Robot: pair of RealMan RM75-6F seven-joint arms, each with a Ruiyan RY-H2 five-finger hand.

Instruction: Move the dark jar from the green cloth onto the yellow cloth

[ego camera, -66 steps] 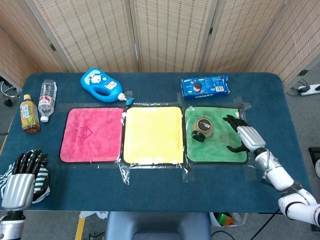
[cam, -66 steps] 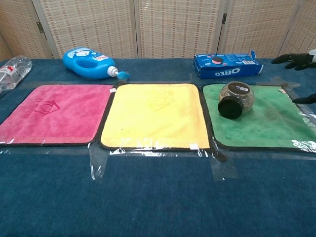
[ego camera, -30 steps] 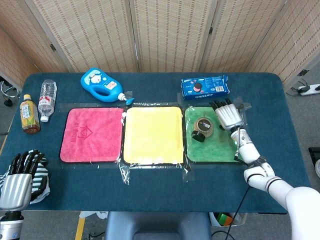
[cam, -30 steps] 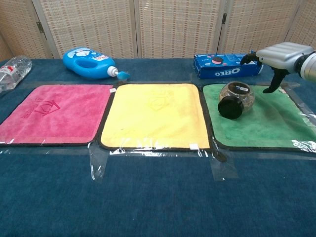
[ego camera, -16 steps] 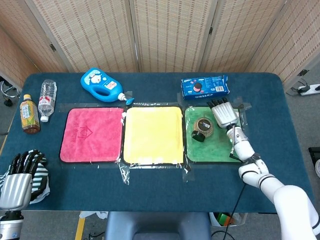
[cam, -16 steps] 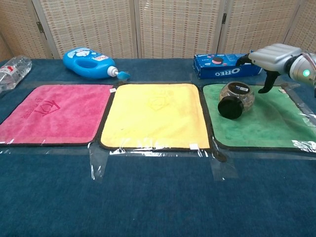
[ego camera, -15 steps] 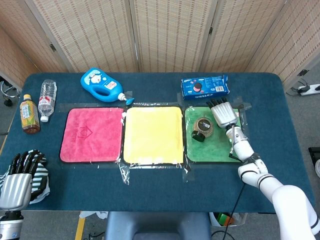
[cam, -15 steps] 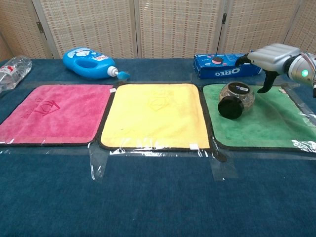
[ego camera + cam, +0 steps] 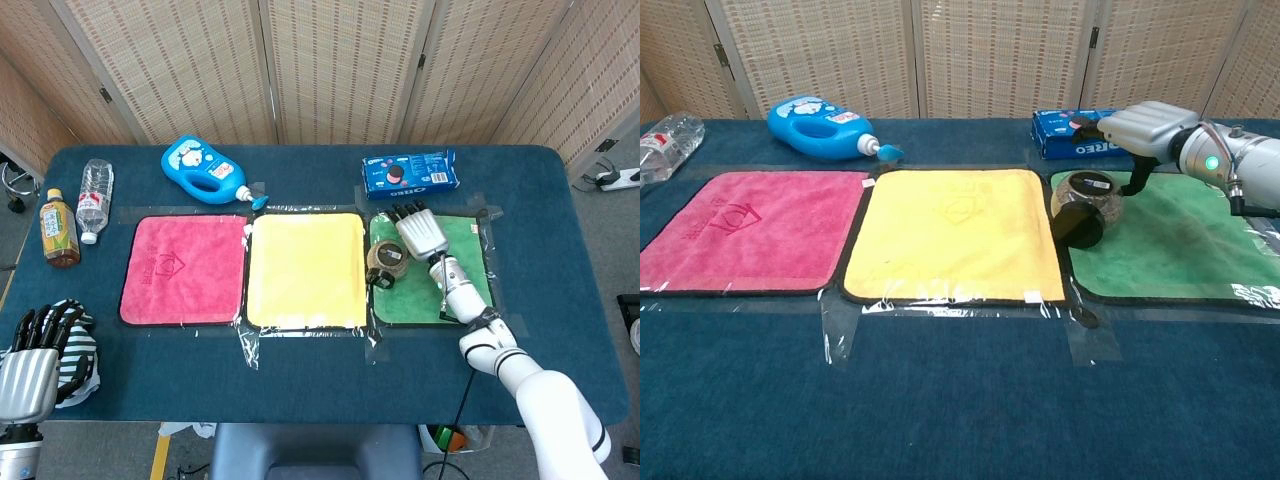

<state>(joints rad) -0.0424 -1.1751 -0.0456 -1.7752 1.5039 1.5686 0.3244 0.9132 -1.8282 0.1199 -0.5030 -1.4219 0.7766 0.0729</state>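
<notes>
The dark jar (image 9: 385, 262) lies on its side with its black lid toward the front, at the left edge of the green cloth (image 9: 470, 245), right beside the yellow cloth (image 9: 305, 270). In the chest view the jar (image 9: 1090, 200) overlaps the seam between the green cloth (image 9: 1170, 240) and the yellow cloth (image 9: 955, 230). My right hand (image 9: 1145, 128) is beside the jar with its fingers stretched out past it toward the back and the thumb down against the jar's right side. In the head view the right hand (image 9: 420, 232) sits just right of the jar. My left hand (image 9: 30, 365) hovers at the table's front left corner, holding nothing.
An Oreo box (image 9: 410, 172) lies behind the green cloth. A blue detergent bottle (image 9: 205, 172) lies at the back, with a water bottle (image 9: 93, 200) and a tea bottle (image 9: 58, 230) at far left. A pink cloth (image 9: 185, 270) lies left of the yellow one. A striped cloth (image 9: 85, 350) lies under the left hand.
My right hand swung in over the green cloth and moved left. The jar shifted left with it, from the cloth's left half to its left edge. The left hand stayed raised.
</notes>
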